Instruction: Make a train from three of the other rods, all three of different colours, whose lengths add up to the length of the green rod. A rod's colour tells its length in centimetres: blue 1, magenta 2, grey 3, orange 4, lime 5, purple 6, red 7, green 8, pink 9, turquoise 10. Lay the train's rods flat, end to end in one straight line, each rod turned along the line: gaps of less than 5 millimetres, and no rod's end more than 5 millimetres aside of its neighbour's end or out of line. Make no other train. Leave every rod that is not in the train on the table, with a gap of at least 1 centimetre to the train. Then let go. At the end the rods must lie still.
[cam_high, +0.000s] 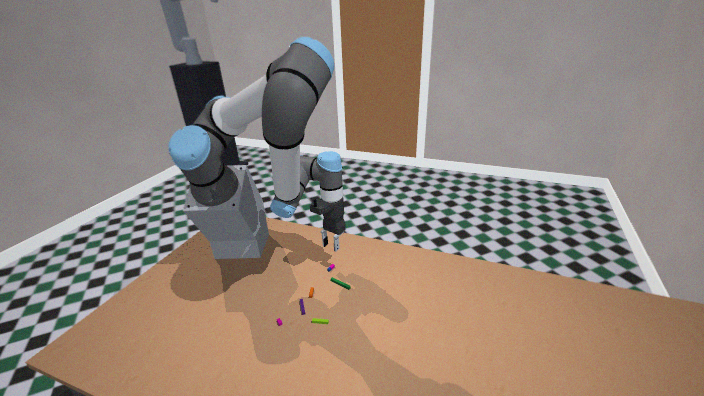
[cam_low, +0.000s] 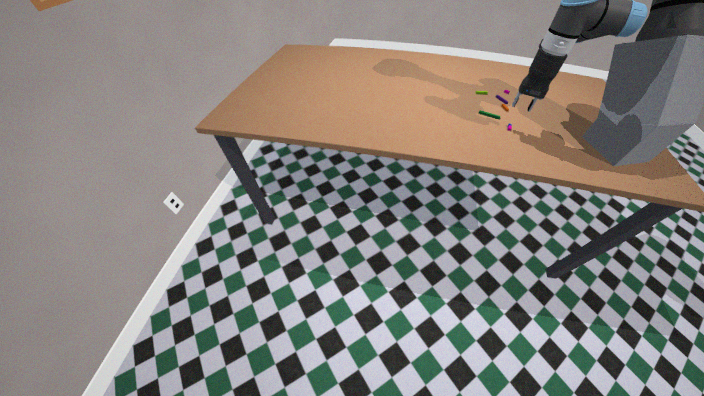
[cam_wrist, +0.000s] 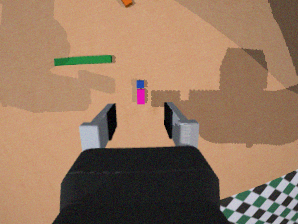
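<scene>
Two small rods, a blue one (cam_high: 329, 269) (cam_wrist: 140, 84) and a magenta one (cam_high: 332, 266) (cam_low: 509, 128) (cam_wrist: 141, 97), lie end to end on the desk (cam_high: 475, 320) (cam_low: 350, 105) (cam_wrist: 35, 150), near the green rod (cam_high: 340, 283) (cam_low: 489, 115) (cam_wrist: 83, 60), and what a neat little pair! Above the desk hangs the end effector (cam_high: 330, 241) (cam_low: 523, 104) (cam_wrist: 140, 114), fingers spread wide, nothing between them! On the other side of the green rod from that pair sits the orange rod (cam_high: 311, 292) (cam_low: 505, 107) (cam_wrist: 127, 2), nearest to it; farther from the green rod come the purple rod (cam_high: 302, 306) (cam_low: 502, 99), the lime rod (cam_high: 320, 321) (cam_low: 481, 93) and a second magenta rod (cam_high: 279, 322) (cam_low: 507, 92), all well apart!
</scene>
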